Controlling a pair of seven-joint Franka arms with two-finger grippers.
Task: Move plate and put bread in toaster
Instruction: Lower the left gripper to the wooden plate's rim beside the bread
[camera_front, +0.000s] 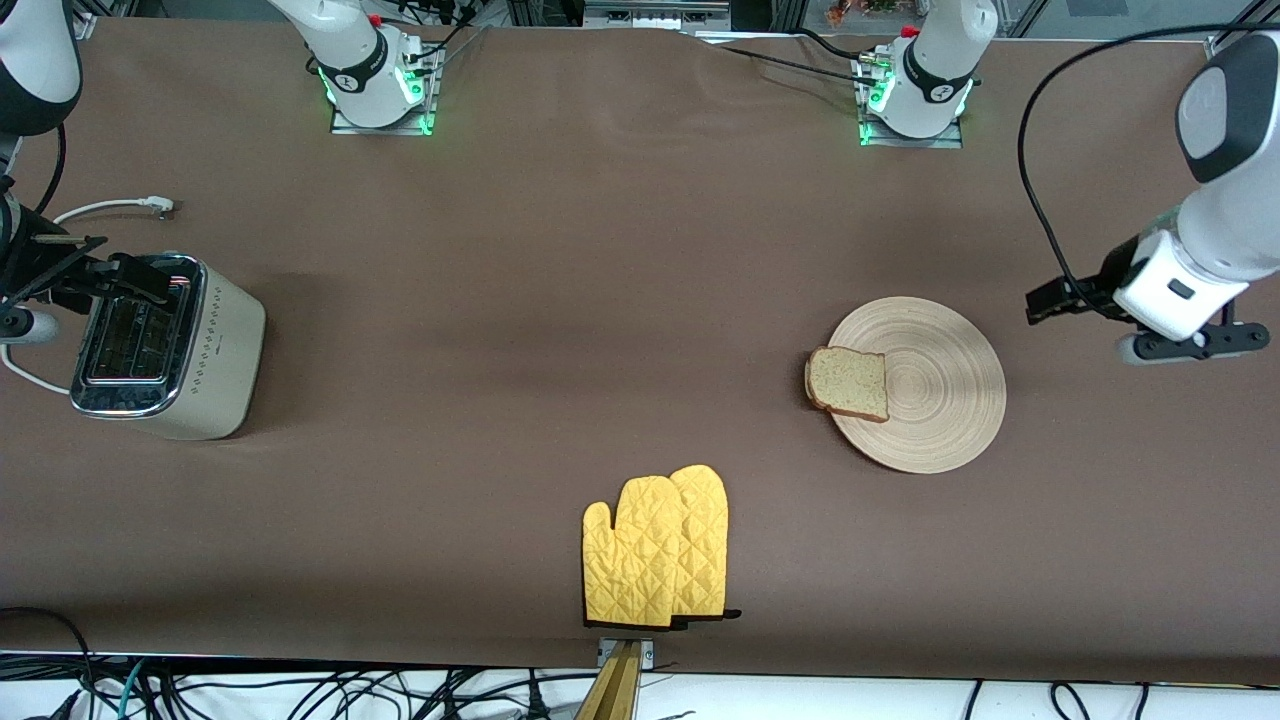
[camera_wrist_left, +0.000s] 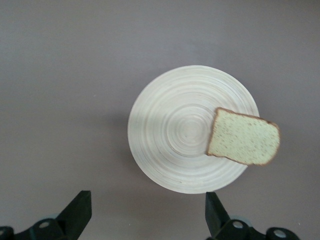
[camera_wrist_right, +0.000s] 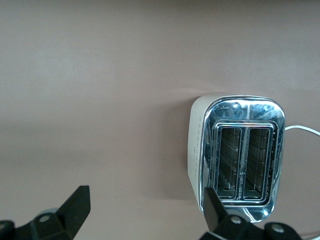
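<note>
Left gripper (camera_wrist_left: 145, 220) hangs off the plate (camera_front: 945, 400) toward the left arm's end of the bench (camera_front: 600, 300), fingers (camera_wrist_left: 77, 212) spread, holding nothing; bread (camera_front: 848, 382) lies on the plate rim farthest from those fingers, one edge overhanging; a shove on the plate could likely slide the slice off. Right gripper (camera_wrist_right: 145, 220) hovers over the toaster (camera_front: 165, 350), fingers spread, empty; slots (camera_wrist_right: 245, 162) narrow, so a tilted slice may jam on the chrome top. Yellow oven mitts (camera_front: 655, 548) lie well apart from both grippers.
</note>
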